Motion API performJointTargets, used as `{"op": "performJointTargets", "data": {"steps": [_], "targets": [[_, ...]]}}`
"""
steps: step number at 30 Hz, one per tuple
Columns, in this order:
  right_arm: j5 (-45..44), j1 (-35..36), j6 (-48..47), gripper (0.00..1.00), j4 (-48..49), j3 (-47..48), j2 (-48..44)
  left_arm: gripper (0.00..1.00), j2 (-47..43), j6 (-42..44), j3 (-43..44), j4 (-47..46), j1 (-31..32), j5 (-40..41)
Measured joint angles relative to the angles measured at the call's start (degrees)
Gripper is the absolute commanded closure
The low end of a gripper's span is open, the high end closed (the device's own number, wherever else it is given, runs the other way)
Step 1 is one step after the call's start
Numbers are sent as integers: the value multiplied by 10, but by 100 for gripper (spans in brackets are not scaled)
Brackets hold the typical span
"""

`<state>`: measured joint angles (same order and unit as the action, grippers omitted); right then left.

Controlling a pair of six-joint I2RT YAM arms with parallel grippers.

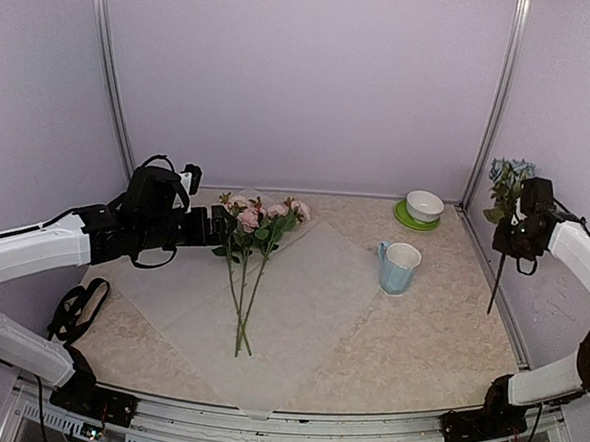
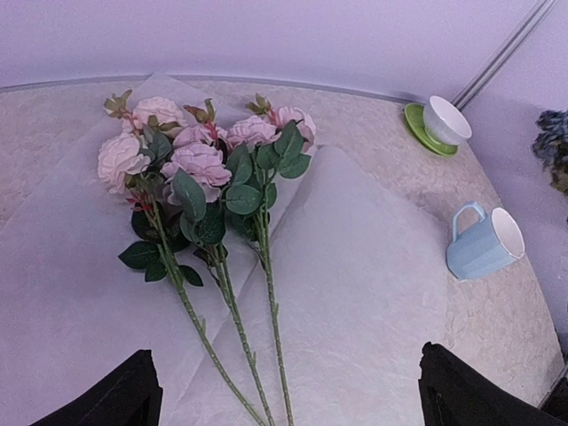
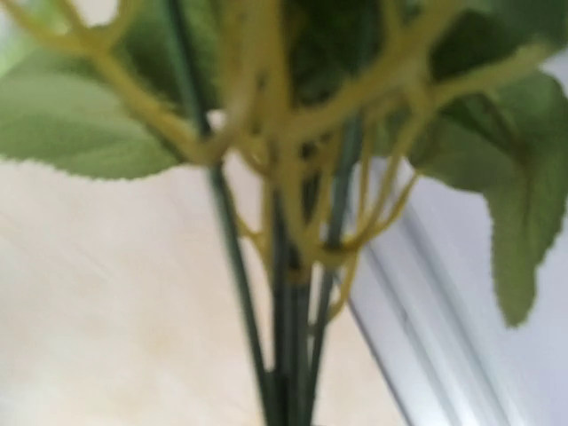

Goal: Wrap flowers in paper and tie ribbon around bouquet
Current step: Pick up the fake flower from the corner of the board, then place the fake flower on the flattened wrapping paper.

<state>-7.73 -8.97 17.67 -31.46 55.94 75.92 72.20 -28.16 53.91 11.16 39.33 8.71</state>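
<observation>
The left arm [image 1: 33, 250] reaches in high from the table's [image 1: 437, 350] left edge. Its left gripper [image 1: 218, 226] is spread wide and empty well above the table, short of the roses [image 1: 260, 217], which lie on the paper [image 1: 310, 302] with heads toward the back edge and stems toward the near edge; the ribbon [image 1: 77, 313] lies looped by the left edge. Right of the paper an empty mug [image 1: 399, 267] sits on bare table, with a bowl [image 1: 425, 205] on a green plate [image 1: 407, 220] in the back right corner. At the right edge the right arm [image 1: 584, 254] is raised, its right gripper [image 1: 507, 234] clamped on the hydrangea [image 1: 508, 179] stem, head up, stem hanging above the table.
</observation>
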Motion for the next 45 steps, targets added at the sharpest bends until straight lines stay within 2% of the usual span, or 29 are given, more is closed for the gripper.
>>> {"op": "performJointTargets", "data": {"steps": [3, 5, 8, 11, 13, 17, 19, 21, 25, 29, 32, 36, 41, 45], "targets": [[-34, 65, -3, 100, -24, 82, -69, 1, 2, 4, -1, 14, 0, 14], [-21, 131, -8, 100, -21, 134, -105, 1, 5, 5, -4, 20, 0, 20], [50, 224, -6, 100, 4, 183, -130, 1, 8, 6, -12, 23, -2, 23], [143, 311, 17, 100, 60, 191, -123, 1, 14, 6, -18, 24, -5, 23], [209, 375, 61, 100, 149, 170, -99, 1, 18, 5, -21, 24, -8, 23], [290, 491, 131, 100, 287, 159, 21, 1, 26, 2, -31, 24, -14, 23], [300, 530, 152, 100, 304, 198, 111, 1, 28, -2, -40, 24, -17, 23], [311, 562, 182, 100, 304, 280, 237, 1, 30, -6, -51, 23, -22, 23], [327, 576, 244, 100, 315, 344, 371, 1, 31, -14, -70, 22, -27, 21], [321, 572, 304, 100, 319, 371, 458, 1, 35, -19, -85, 19, -31, 18], [317, 570, 335, 77, 320, 392, 506, 1, 47, -21, -92, 12, -33, 15], [317, 569, 349, 54, 306, 449, 559, 1, 71, -20, -99, 5, -34, 10], [294, 569, 322, 40, 270, 462, 556, 1, 88, -20, -100, 0, -34, 8], [260, 569, 245, 32, 203, 463, 516, 1, 98, -20, -104, -7, -34, 7]]}}
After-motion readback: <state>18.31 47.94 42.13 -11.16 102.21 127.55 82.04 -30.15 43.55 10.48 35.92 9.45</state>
